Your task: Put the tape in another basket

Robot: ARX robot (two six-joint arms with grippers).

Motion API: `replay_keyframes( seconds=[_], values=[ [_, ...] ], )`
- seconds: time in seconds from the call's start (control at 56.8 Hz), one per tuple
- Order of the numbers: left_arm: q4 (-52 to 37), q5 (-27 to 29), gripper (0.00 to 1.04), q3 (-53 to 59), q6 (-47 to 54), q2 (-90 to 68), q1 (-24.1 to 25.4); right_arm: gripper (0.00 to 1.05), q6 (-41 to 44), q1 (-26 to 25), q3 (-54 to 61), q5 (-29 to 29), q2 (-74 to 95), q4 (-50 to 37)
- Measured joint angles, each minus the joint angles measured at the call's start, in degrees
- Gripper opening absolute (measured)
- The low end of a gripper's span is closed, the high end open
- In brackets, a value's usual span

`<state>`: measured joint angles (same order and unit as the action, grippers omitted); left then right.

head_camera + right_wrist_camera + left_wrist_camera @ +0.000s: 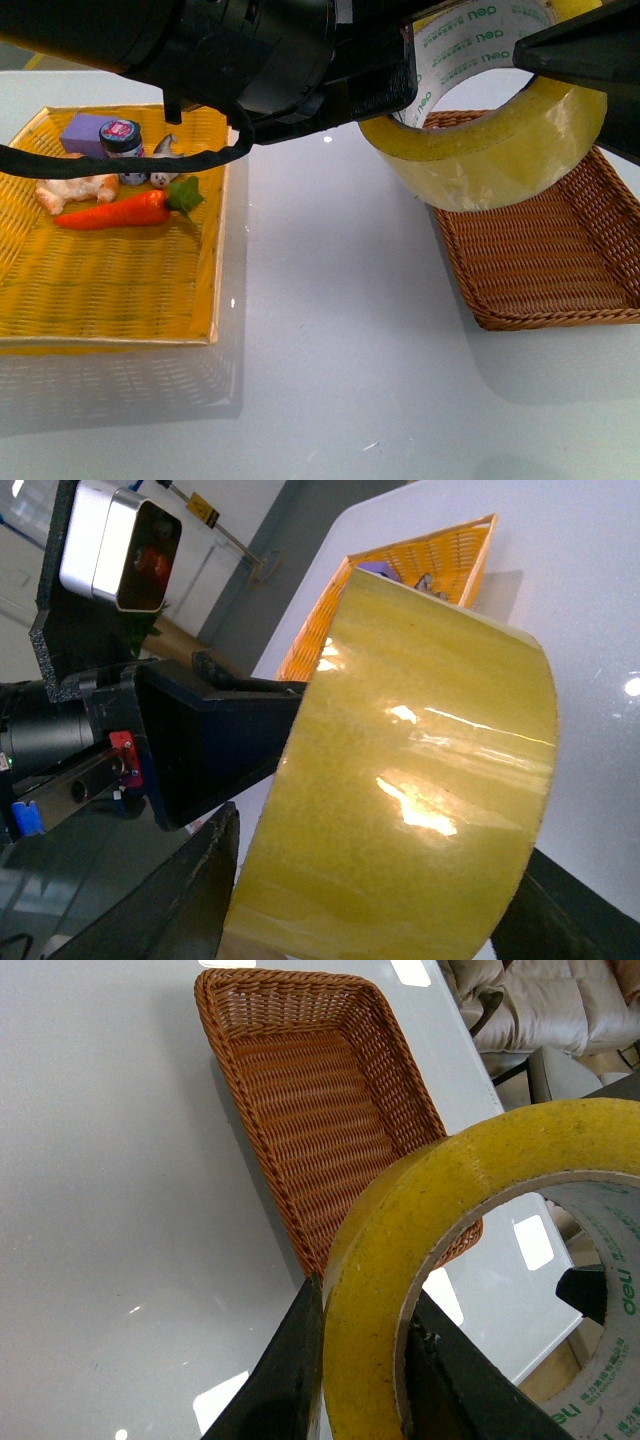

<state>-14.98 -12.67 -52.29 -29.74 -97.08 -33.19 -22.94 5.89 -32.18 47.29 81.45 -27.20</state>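
The tape [500, 150], a wide yellow roll with a white, green-printed core, hangs in the air close to the front camera, over the far left corner of the brown wicker basket [560, 260]. My left gripper [365, 1380] is shut on the roll's wall, one finger inside the core and one outside. My right gripper [370, 910] is open, and the roll [410, 780] sits between its spread fingers [180, 900]. I cannot tell whether they touch it. In the left wrist view the basket [320, 1110] lies beyond the roll [450, 1200] with nothing in it.
A bright yellow woven tray [110, 290] at the left holds a carrot [115, 212], a small jar [122, 140], a purple block [80, 130] and small figures. White tabletop [330, 300] lies between the two baskets. The table's edge and chairs [540, 1010] show beyond the brown basket.
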Motion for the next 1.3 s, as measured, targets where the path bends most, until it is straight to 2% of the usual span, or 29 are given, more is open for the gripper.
replay_keyframes(
  seconds=[0.123,0.317,0.352,0.37,0.511,0.581,0.617,0.811,0.846,0.881,0.899,0.916,0.987,1.022,1.075,1.145,1.304],
  values=[
    [0.0,0.0,0.15,0.0,0.5,0.1,0.0,0.52,-1.5,0.0,0.0,-0.3,0.1,-0.1],
    [0.0,0.0,0.15,0.0,0.6,0.2,0.1,0.49,-2.7,0.0,0.0,-0.3,0.1,-0.2],
    [0.0,-0.1,0.20,0.1,0.5,0.2,0.1,0.49,-2.6,0.0,0.0,-0.2,0.1,-0.2],
    [-0.2,-0.5,0.59,0.1,-0.1,1.9,0.4,0.48,-2.3,0.1,0.0,-0.8,0.5,-0.9],
    [-0.8,-0.5,0.78,0.8,-0.4,3.0,0.8,0.48,-2.4,0.0,0.0,-1.0,0.7,-1.6],
    [-1.9,0.4,0.94,2.0,-0.5,4.4,1.5,0.48,-2.9,-0.8,0.0,-1.7,1.6,-2.4],
    [-2.5,1.3,0.97,2.7,-0.4,5.3,1.9,0.48,-3.2,-1.3,0.0,-2.1,2.3,-2.9],
    [-6.3,1.7,0.96,8.2,-0.6,11.8,6.2,0.48,-5.9,-6.3,-0.7,-3.0,6.9,-5.6],
    [-7.9,3.3,0.95,9.4,0.2,12.6,6.6,0.48,-6.3,-7.1,-1.1,-3.3,7.6,-6.0],
    [-13.7,10.4,0.90,11.6,2.6,13.4,6.6,0.48,-6.6,-7.8,-1.5,-3.4,8.5,-6.4],
    [-19.8,17.8,0.85,14.4,7.1,14.3,7.0,0.48,-7.1,-8.5,-1.9,-3.6,9.3,-7.0],
    [-23.4,21.8,0.81,16.4,9.1,15.2,7.3,0.48,-7.4,-8.9,-2.3,-3.9,10.0,-7.2],
    [-30.9,31.1,0.71,22.0,17.0,18.7,9.3,0.48,-8.3,-10.1,-3.4,-4.3,11.9,-8.1],
    [-32.9,32.7,0.65,24.2,20.0,20.5,10.5,0.48,-8.9,-10.7,-4.0,-4.4,13.0,-8.6],
    [-34.1,33.0,0.56,27.2,23.4,23.5,12.6,0.48,-9.7,-11.8,-5.0,-5.2,14.8,-9.2],
    [-34.3,30.3,0.40,32.0,26.5,27.6,15.1,0.48,-11.6,-12.8,-7.5,-7.2,18.3,-10.6],
    [-34.0,26.7,0.15,37.7,28.3,32.9,18.5,0.47,-13.9,-12.8,-12.4,-9.7,24.6,-11.0]
  ],
)
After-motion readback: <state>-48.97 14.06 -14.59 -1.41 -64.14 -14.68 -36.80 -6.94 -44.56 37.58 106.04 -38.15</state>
